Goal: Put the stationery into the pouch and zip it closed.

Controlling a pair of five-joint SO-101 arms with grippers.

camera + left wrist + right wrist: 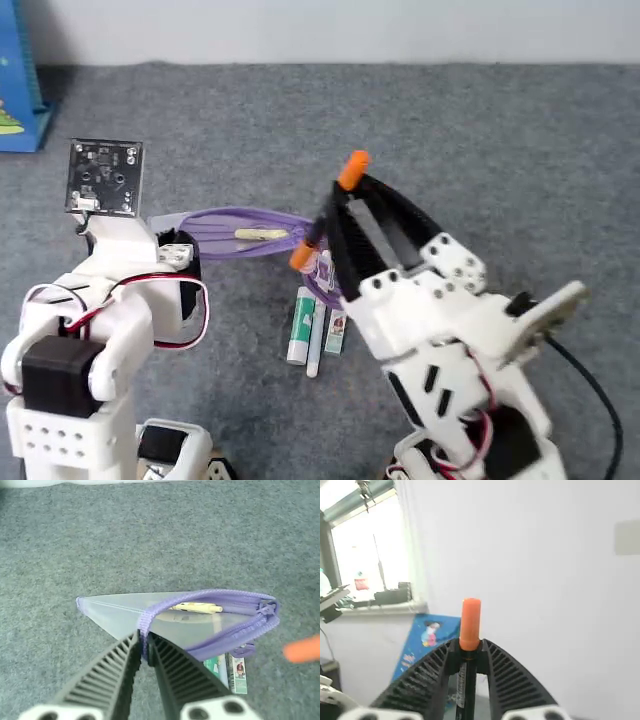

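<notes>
A translucent pouch (245, 235) with a purple zipper is held open above the grey carpet, a pale yellow stick (197, 608) inside it. My left gripper (145, 647) is shut on the pouch's (120, 615) zipper edge, and its place in the high view (183, 258) is at the pouch's left end. My right gripper (333, 208) is shut on a black pen with orange caps (352, 168), held tilted above the pouch's right end. In the right wrist view the pen's orange cap (470, 622) sticks out past the gripper (469, 651). A green-and-white tube (302, 325), a white pen (316, 342) and a small eraser (336, 330) lie just in front of the pouch.
A blue board (18, 90) stands at the far left against the wall. Open grey carpet (500, 140) stretches behind and to the right of the pouch. A small circuit board (103, 178) sits on the left arm.
</notes>
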